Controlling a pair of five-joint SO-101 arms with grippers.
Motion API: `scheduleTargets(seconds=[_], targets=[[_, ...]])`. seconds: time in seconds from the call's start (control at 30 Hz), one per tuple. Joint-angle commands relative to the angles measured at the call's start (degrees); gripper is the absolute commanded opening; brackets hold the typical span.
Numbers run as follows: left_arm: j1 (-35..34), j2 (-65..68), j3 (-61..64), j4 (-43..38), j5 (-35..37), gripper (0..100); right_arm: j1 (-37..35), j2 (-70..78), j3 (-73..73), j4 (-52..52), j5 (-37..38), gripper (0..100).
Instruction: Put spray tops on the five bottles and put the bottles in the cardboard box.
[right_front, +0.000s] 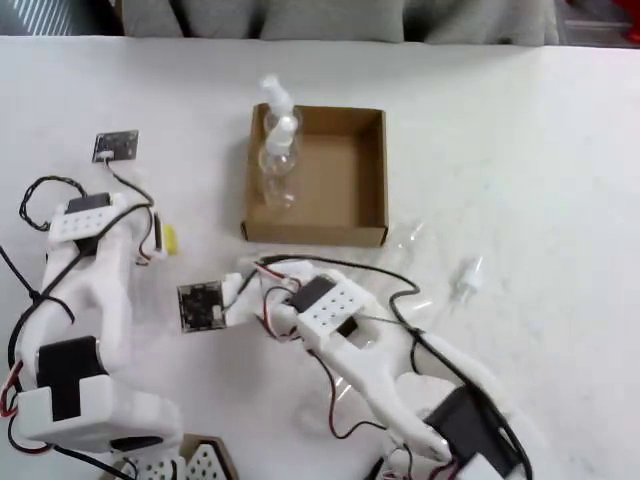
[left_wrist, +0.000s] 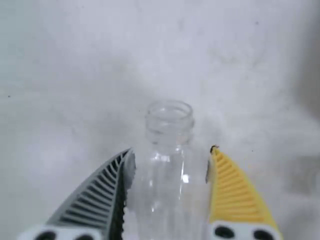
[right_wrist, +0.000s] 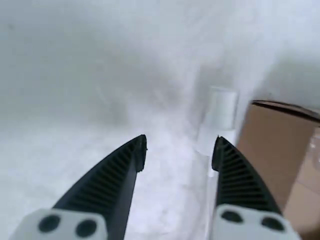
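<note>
Clamps the clear, uncapped plastic bottle in the left claw, open neck pointing straight away from the wrist, and holds the right claw spread wide and empty, with what looks like a white spray top just ahead beside the brown cardboard box, nearer that arm.

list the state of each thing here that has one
box: open on top, bottles inside
boxed bottles: spray tops on
held bottle: no top, neck open
left pincer: shut on held bottle
right pincer: open
loose spray top: lying free, on no bottle
</note>
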Motion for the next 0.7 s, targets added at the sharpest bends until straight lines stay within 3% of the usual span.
scheduleTargets(seconds=[0.0,0.37,0.67], targets=[[-0.75,-0.22,-1.93,-1.23,-0.79,2,0.84,-6.73,1.41,-2.51,0.62,18.7],[-0.75,-0.22,-1.93,-1.23,-0.79,2,3.47,-0.84,2.99,-14.11,0.53,18.7],[-0.75,-0.22,-1.93,-1.23,-0.79,2,4.44,7.34,-2.29,-14.20,0.53,18.7]])
